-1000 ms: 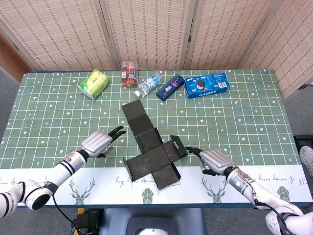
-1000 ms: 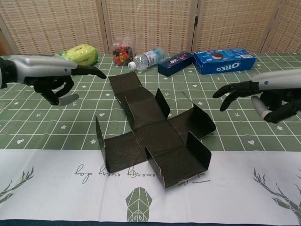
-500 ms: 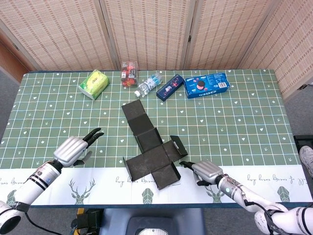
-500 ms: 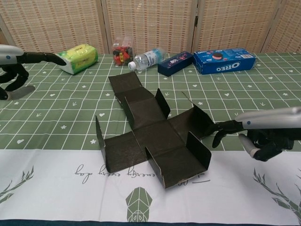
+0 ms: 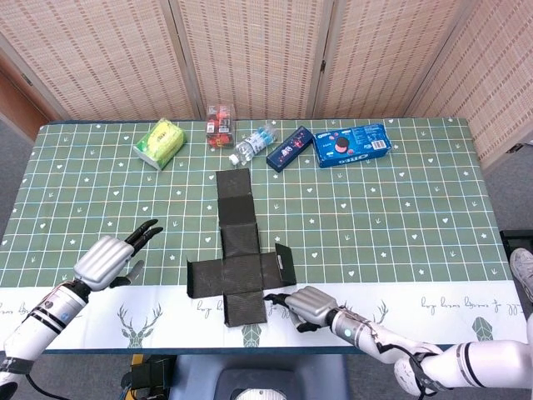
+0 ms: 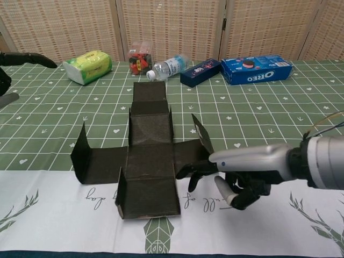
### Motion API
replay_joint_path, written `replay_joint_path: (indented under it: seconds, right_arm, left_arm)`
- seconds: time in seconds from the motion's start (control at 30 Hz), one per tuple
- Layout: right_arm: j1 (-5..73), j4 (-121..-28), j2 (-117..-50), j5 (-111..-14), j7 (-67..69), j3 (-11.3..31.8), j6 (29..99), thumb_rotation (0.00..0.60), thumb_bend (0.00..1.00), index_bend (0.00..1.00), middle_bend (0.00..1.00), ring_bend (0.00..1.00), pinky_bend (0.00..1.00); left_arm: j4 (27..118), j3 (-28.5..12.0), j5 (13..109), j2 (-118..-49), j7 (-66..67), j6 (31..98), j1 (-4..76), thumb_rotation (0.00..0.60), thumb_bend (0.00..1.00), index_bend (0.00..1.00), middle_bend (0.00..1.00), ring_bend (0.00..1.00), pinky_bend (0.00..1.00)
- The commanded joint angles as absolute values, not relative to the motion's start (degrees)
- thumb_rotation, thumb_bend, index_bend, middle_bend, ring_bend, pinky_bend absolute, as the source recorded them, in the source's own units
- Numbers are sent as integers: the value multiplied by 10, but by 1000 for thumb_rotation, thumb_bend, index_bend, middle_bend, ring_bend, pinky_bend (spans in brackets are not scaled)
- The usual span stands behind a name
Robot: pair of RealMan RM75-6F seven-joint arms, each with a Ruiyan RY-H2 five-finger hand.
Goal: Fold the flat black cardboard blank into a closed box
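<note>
One green packet (image 5: pixel 159 142), one red snack pack (image 5: pixel 220 123), one water bottle (image 5: pixel 252 145), one dark blue box (image 5: pixel 290 147), one Oreo box (image 5: pixel 353 144), all along the far side of the counter (image 5: pixel 416 208). One black cardboard blank (image 5: pixel 236 258), two hands.

Left hand (image 5: pixel 108 257) hovers over the counter's left side, well apart from the blank, holding nothing, fingers extended and loosely apart. Since half a second ago it has drifted slightly further left and nearer the front edge.

The blank lies at centre front, partly over the white border strip. It is cross-shaped; its long axis now runs straight from the near edge toward the bottle, where before it lay slanted, and its near part has swung left. Side flaps stand partly up at left, right and front.

Right hand (image 6: pixel 236 172) has moved in leftward and sits low by the front edge, fingertips (image 6: pixel 188 171) at the blank's right flap; contact cannot be told for sure. It grips nothing, its dark fingers bent downward.
</note>
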State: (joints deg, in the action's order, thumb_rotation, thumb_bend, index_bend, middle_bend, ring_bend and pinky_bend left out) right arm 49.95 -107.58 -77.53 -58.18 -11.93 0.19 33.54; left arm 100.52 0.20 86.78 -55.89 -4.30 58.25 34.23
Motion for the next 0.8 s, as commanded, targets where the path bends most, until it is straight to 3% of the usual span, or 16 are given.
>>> replay_joint_path:
  seconds: [0.03,0.27,0.57,0.8]
  right_arm:
    - [527,-1061,-820,-555,-144,20,355,600,1000,37,160,843,1000]
    - [556,-1071,-856,-535,-152,49,380,600,1000,37,153,843,1000]
    - [527,-1150,-752,-606,-78,86,396,600,960,37,158,843,1000]
    - [561,-1095,-716,-569,-69,127,384,600,998,37,172,843,1000]
  left_arm:
    - [1003,3,872,-554,-49,590,336,600,566,0,5,665,861]
    - [991,2,873,-550,-64,600,325,600,566,0,5,663,861]
    - [988,-2,877,-543,-88,626,306,600,566,0,5,662,862]
    - [994,0,887,-535,-87,636,296,600,565,0,5,662,863]
